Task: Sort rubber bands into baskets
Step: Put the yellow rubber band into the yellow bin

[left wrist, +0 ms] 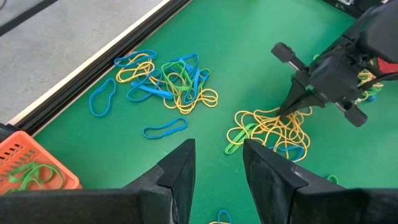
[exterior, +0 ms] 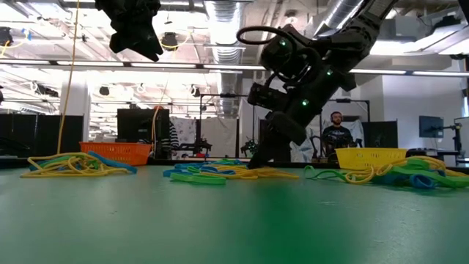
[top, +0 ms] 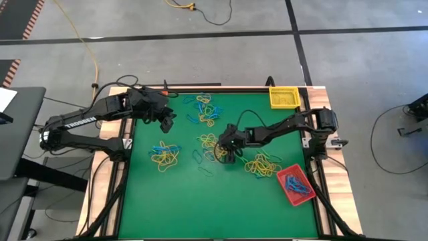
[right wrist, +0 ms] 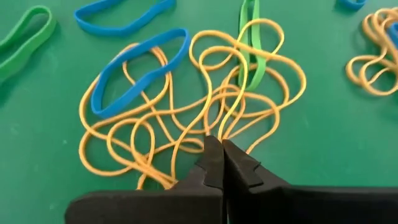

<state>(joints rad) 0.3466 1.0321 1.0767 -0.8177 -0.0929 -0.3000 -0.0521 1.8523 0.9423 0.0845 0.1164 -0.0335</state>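
While its tips press together, right end effector (right wrist: 216, 149) pinches yellow rubber bands (right wrist: 186, 124).

bands (top: 165, 155): yel/blue/grn heaps on mat | yel basket (top: 283, 98) far corner | red basket (top: 295, 185): blue bands, prob.

We see a green table mat (top: 180, 201) framed by a pale wooden edge (top: 338, 194). On the grey floor (top: 361, 73) beyond it lies a yellow cable (top: 87, 47). A person (exterior: 338, 133) sits in the room behind the table.

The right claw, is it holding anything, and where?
The right gripper pinches thin yellow rubber bands where their strands bunch at the tangle's edge. The left gripper holds nothing.
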